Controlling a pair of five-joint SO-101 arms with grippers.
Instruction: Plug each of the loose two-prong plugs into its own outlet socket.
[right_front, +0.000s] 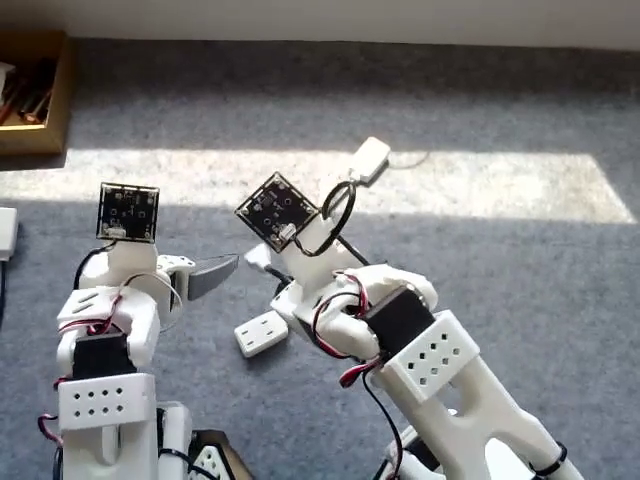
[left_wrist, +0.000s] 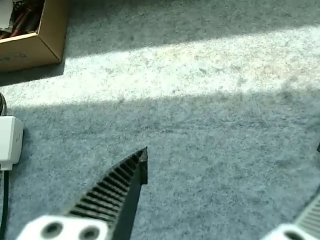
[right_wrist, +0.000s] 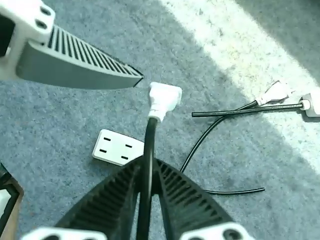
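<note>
Over the grey carpet (right_wrist: 60, 125), your right pincer (right_wrist: 148, 166) is clamped on the black cord (right_wrist: 148, 142), holding its white plug (right_wrist: 164, 99) near the outlet block (right_wrist: 116, 147); your left pincer (left_wrist: 232, 180) hangs beside the plug, spread apart.

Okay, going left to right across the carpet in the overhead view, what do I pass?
You pass the brown cardboard box → white slotted outlet block → white rectangular plug in the sunlit strip.

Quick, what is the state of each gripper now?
Left gripper: open, holding nothing.
Right gripper: closed on the plug cable.
</note>
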